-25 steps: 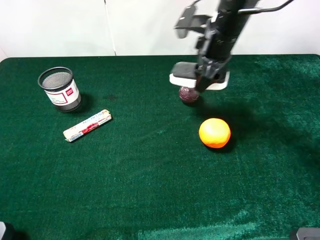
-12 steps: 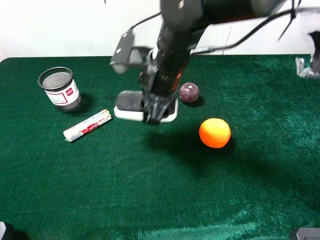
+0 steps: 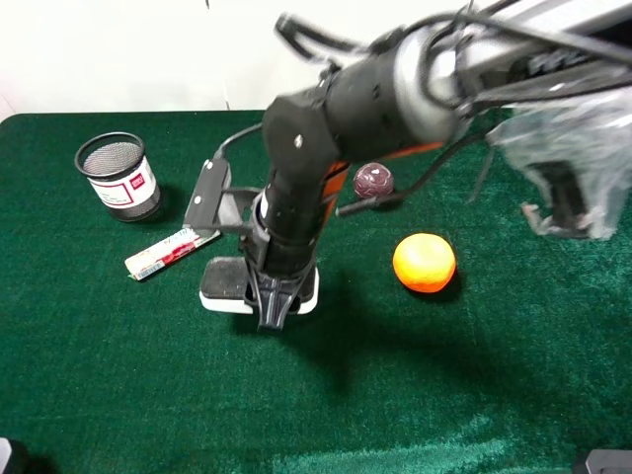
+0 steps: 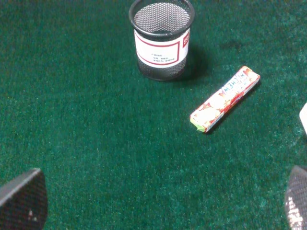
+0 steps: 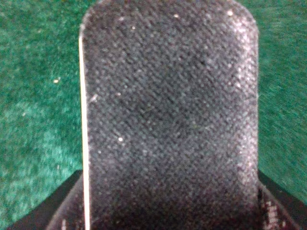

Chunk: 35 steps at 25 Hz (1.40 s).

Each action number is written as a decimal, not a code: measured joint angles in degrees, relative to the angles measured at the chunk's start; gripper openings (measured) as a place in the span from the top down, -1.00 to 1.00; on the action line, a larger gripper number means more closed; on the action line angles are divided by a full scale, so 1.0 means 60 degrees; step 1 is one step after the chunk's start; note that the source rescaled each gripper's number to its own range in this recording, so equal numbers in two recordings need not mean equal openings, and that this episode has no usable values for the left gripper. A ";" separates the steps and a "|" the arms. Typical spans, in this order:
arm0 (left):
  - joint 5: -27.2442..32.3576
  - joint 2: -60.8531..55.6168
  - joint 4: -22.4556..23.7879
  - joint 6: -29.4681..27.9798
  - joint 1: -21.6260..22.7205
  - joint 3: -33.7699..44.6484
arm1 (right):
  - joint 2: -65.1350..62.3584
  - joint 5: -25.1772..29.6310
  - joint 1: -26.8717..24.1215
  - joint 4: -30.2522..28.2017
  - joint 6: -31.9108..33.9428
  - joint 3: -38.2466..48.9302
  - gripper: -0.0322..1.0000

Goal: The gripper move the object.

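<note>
The eraser [image 3: 225, 284], with a black felt top and a white base, sits left of the middle of the green cloth. My right gripper [image 3: 272, 301] has reached across from the right and is shut on its right end. I cannot tell whether the eraser touches the cloth. In the right wrist view its felt [image 5: 168, 110] fills the frame, with dark fingers [image 5: 57, 211] at its sides. My left gripper [image 4: 158, 203] is open and empty over bare cloth. It is out of the exterior view.
A white-and-red wrapped roll [image 3: 172, 248] lies just up-left of the eraser, and a black mesh cup [image 3: 117, 176] stands beyond it. Both show in the left wrist view, the roll [image 4: 225, 98] and the cup [image 4: 162, 38]. An orange [image 3: 424, 262] and a dark red ball [image 3: 373, 181] lie to the right.
My right gripper has carried the eraser from the back of the table, beside the dark red ball, leftward and toward the front, down to near the wrapped roll.
</note>
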 joint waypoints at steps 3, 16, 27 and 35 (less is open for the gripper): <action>0.0000 0.0000 0.0000 0.0000 0.0000 0.0000 | 0.0352 -0.0382 0.0010 -0.0010 0.0000 0.0000 0.94; 0.0000 0.0000 0.0000 0.0000 0.0000 0.0000 | 0.1006 -0.1097 0.0010 -0.0063 0.0007 0.0052 0.94; 0.0000 0.0000 0.0000 0.0000 0.0000 0.0000 | 0.1017 -0.1075 0.0010 -0.0044 0.0007 0.0043 0.94; 0.0000 0.0000 0.0000 0.0000 0.0000 0.0000 | 0.0999 -0.1066 0.0010 -0.0008 0.0007 0.0043 0.42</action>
